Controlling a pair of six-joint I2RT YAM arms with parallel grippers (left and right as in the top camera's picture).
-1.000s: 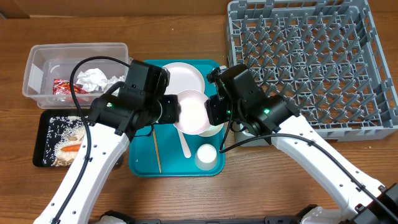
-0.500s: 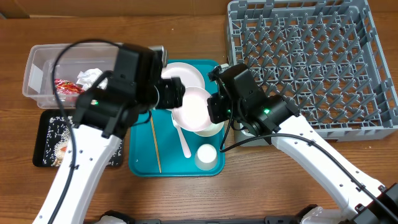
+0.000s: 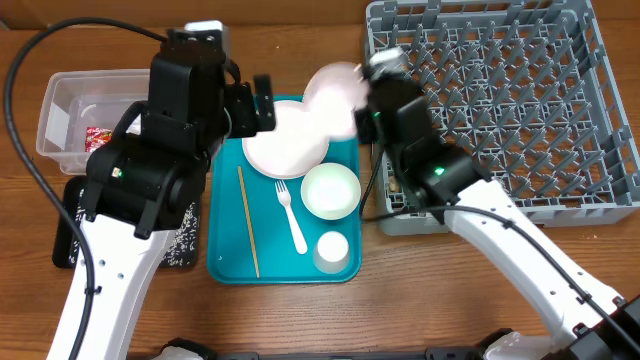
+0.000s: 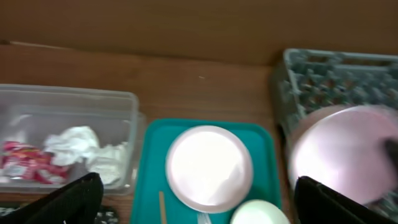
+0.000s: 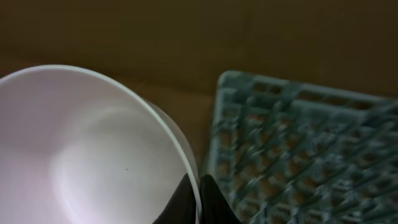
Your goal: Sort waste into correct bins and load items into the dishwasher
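Overhead, two bowls in all: a held bowl (image 3: 333, 92) pinched at its rim by the right gripper (image 5: 198, 196), fingers closed tight on the thin edge, hanging blurred over the gap between the teal tray (image 3: 225, 262) and the left wall of the grey dish rack (image 3: 500, 100); a second bowl (image 3: 331, 190) sitting upright on the tray. One plate (image 3: 285, 140) at the tray's far end, just beside the second bowl. One cup (image 3: 331, 250) at the near right corner, one fork (image 3: 292, 215) lying between stick and bowl, one wooden stick (image 3: 248, 222) lying lengthwise along the left side. One clear tub (image 4: 68, 93) to the left of the tray, holding one red wrapper (image 4: 25, 163) and a clump of white napkins (image 4: 84, 146), number not clear. One black tray (image 3: 70, 235) nearer than the tub, mostly hidden under the left arm, contents hard to make out. Left gripper (image 4: 199, 193) spread wide with nothing between the fingers, hovering above the far end of the teal tray. Right arm crossing the rack's near left corner.
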